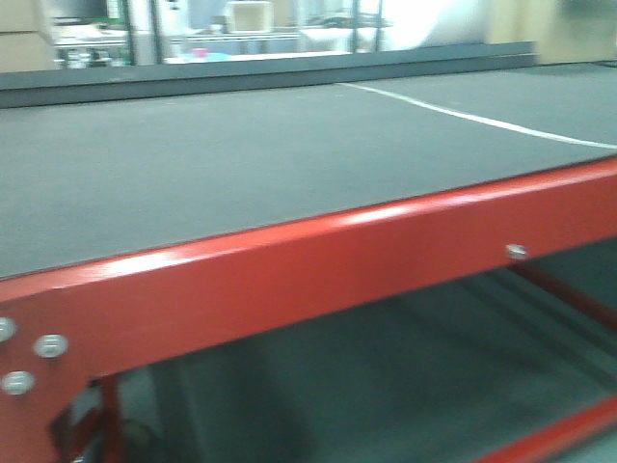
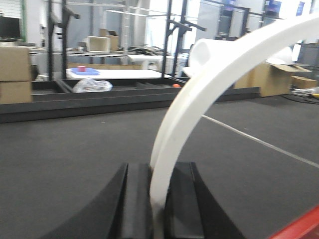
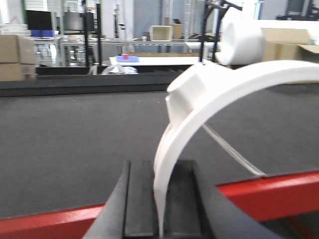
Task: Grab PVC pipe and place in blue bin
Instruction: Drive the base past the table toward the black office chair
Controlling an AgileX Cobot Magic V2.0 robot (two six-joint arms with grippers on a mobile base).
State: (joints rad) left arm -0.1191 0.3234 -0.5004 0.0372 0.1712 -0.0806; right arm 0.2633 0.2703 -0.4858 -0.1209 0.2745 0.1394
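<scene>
Both the left gripper (image 2: 158, 201) and the right gripper (image 3: 160, 199) are clenched on the thin lower edge of curved white PVC pipe (image 2: 209, 82), held aloft near the red rail (image 3: 269, 191); the blue bin is unseen, and such narrow purchase risks the pipe pivoting or slipping during transfer.

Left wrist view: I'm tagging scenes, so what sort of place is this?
Probably a warehouse-like workshop or lab: stacked brown cardboard boxes, tall black metal frames, and a red-framed workbench with a dark grey mat.
</scene>
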